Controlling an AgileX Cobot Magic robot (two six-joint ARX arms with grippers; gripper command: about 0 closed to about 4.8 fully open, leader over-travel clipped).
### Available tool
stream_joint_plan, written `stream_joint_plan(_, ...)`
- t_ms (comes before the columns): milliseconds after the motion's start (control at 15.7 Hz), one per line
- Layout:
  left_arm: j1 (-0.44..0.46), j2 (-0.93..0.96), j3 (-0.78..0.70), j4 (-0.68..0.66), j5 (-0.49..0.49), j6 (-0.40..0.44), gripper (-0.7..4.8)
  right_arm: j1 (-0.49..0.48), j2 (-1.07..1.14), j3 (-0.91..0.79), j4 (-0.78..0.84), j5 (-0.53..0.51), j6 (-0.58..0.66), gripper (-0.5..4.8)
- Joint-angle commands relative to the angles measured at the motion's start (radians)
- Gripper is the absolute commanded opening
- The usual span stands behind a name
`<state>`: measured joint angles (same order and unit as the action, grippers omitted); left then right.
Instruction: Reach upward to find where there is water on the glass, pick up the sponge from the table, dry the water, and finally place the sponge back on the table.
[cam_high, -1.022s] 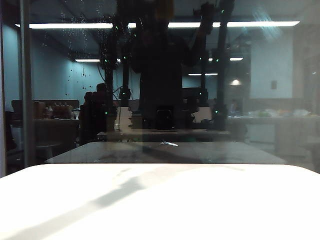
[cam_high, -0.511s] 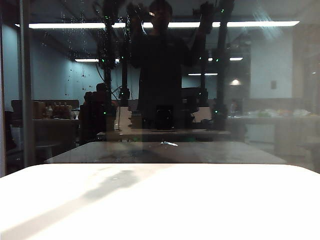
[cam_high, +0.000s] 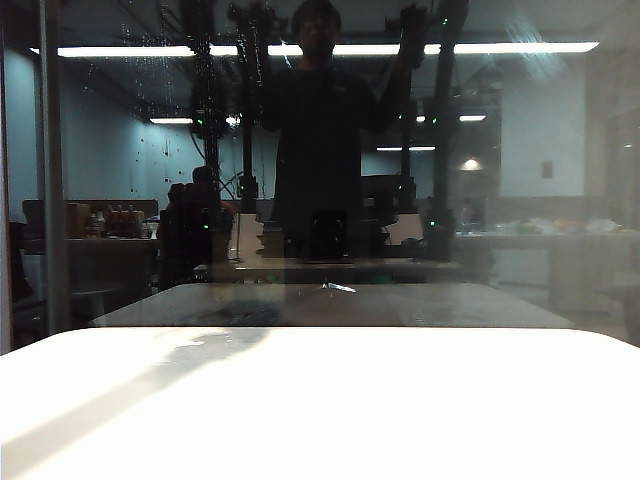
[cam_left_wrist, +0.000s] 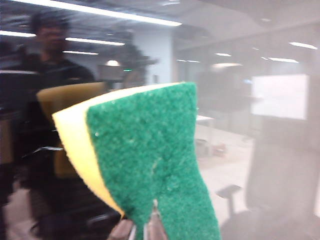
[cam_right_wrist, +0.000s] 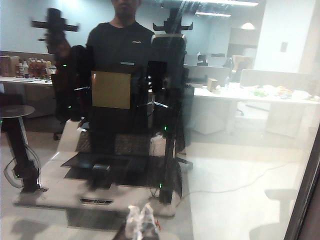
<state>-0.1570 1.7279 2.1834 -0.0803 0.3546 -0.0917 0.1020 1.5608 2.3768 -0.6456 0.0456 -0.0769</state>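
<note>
Against the dark glass (cam_high: 330, 200) at the far edge of the white tabletop (cam_high: 320, 410), the sponge (cam_left_wrist: 145, 165) is seen raised off the surface, clamped at its lower edge in the left pincer (cam_left_wrist: 145, 231), whose tips are drawn tight on the foam. Its green scouring face is turned toward the wrist camera, the pale-yellow body behind it, toward the pane. From the exterior view neither arm is seen directly; only a long shadow is cast across the near-left of the tabletop, and dark arm reflections are shown in the pane beside the reflected figure of a person.

The water (cam_high: 150, 80) is made out as whitish droplets and thin drip streaks high on the left of the glass, near the grey frame bar (cam_high: 50, 170) and just below a reflected strip light. The right pincer (cam_right_wrist: 141, 220) is held well off the action, facing the pane, its pale tips pressed together with nothing between them.

The pick-up appears to be done and the carry toward the wet patch is judged to be under way; no wiping is yet shown. What is called for next is a lift up and to the left until the sponge is laid flat on the streaked area, then pressed strokes across it, before the sponge is set back on the tabletop.
</note>
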Motion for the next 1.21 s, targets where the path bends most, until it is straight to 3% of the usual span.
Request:
stream_joint_plan(64, 0.064, 0.020, 0.003, 0.096, -0.030, -0.076, -0.06, 0.000, -0.007, 0.007, 0.013, 0.005, -0.003, -0.06)
stream_joint_plan(383, 0.182, 0.074, 0.003, 0.166, -0.037, -0.187, -0.06, 0.000, -0.007, 0.007, 0.014, 0.005, -0.003, -0.06)
stream_joint_plan(702, 0.197, 0.125, 0.003, 0.196, -0.037, -0.205, -0.06, 0.000, -0.007, 0.007, 0.014, 0.005, -0.003, -0.06)
stream_joint_plan(894, 0.183, 0.158, 0.003, 0.212, -0.010, -0.261, -0.06, 0.000, -0.007, 0.007, 0.014, 0.005, -0.003, -0.06)
stream_joint_plan(1213, 0.060, 0.172, 0.004, 0.240, -0.016, -0.256, -0.06, 0.000, -0.007, 0.007, 0.013, 0.005, -0.003, -0.06)
